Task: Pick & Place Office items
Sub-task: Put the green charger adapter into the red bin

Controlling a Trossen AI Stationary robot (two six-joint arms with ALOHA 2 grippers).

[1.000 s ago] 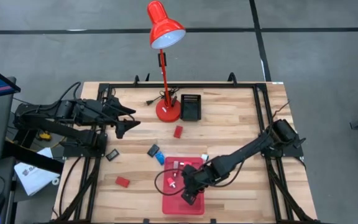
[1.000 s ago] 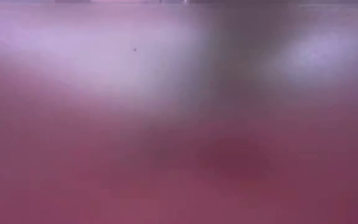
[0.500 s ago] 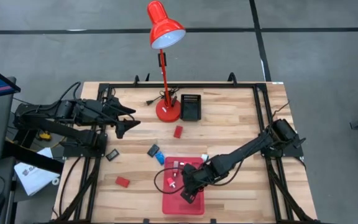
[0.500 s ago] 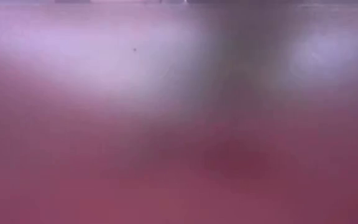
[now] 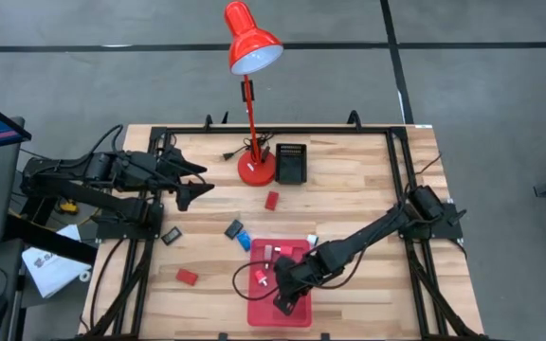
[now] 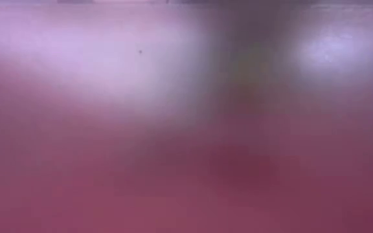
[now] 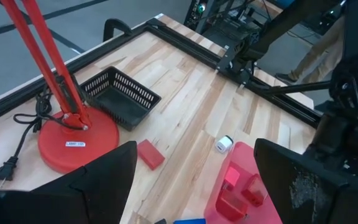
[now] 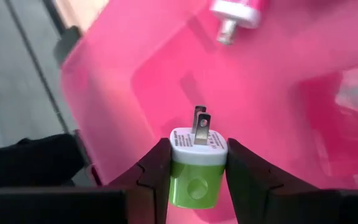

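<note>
My right gripper (image 5: 285, 301) hangs over the flat red tray (image 5: 297, 317) near the table's front edge, shut on a white-green plug adapter (image 8: 197, 149). The tray also holds a white plug (image 8: 238, 12) and small red pieces (image 5: 263, 275). On the wood lie two red blocks (image 5: 271, 200) (image 5: 187, 277), a blue piece (image 5: 244, 241), two black pieces (image 5: 233, 228) (image 5: 171, 236) and a white piece (image 5: 313, 240). My left gripper (image 5: 192, 185) waits, open and raised, at the table's left. My right gripper pinches the adapter's green body (image 8: 194, 186) between its two fingers (image 8: 157, 165), one on each opposite side, just behind the white face. The fingers slant down from the table's right. The adapter's two metal prongs (image 8: 199, 127) point ahead toward the tray's floor.
A tall red desk lamp (image 5: 251, 47) stands on its round base (image 5: 256, 169) at the far middle, its cord (image 7: 17, 134) lying beside it. A black mesh basket (image 5: 291, 163) sits next to the base. A black frame rail (image 5: 396, 189) borders the table. The low view is a red blur.
</note>
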